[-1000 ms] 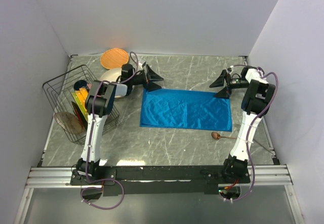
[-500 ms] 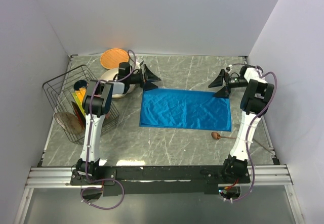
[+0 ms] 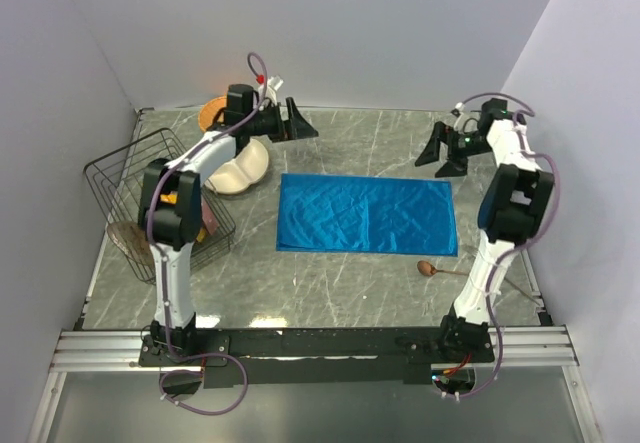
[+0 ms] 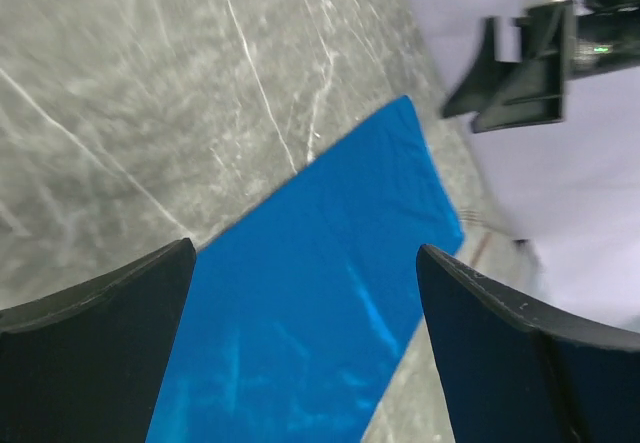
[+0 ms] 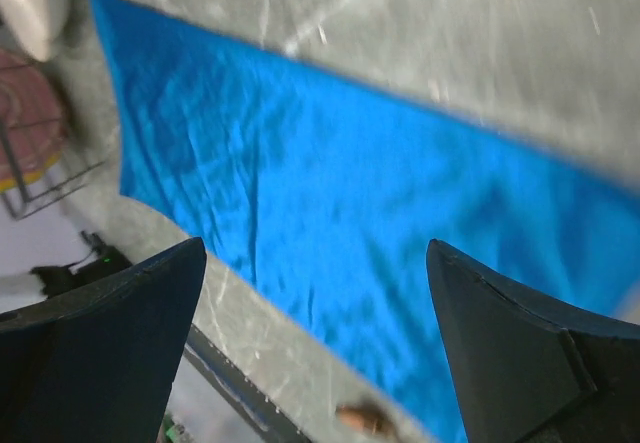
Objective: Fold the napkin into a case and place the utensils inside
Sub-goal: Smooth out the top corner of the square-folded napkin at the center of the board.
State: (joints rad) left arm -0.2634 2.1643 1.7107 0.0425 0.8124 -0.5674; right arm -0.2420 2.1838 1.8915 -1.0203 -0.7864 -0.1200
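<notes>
The blue napkin (image 3: 365, 215) lies flat on the marble table as a wide rectangle. It also fills the lower part of the left wrist view (image 4: 300, 313) and the middle of the right wrist view (image 5: 330, 193). My left gripper (image 3: 300, 123) hovers open above and behind the napkin's far left corner, with nothing between its fingers (image 4: 305, 251). Above the far right corner my right gripper (image 3: 440, 153) is also open and empty (image 5: 315, 245). A brown wooden spoon (image 3: 428, 268) lies just off the napkin's near right corner and shows blurred in the right wrist view (image 5: 365, 418).
A wire basket (image 3: 150, 198) holding colourful plates stands at the left. A white divided plate (image 3: 240, 168) and an orange plate (image 3: 222, 113) sit behind it, with a brown disc (image 3: 135, 241) at its near side. Grey walls close in the back and both sides.
Both grippers have risen and drawn back from the napkin's far corners toward the back wall, staying open. The napkin and spoon have not moved.
</notes>
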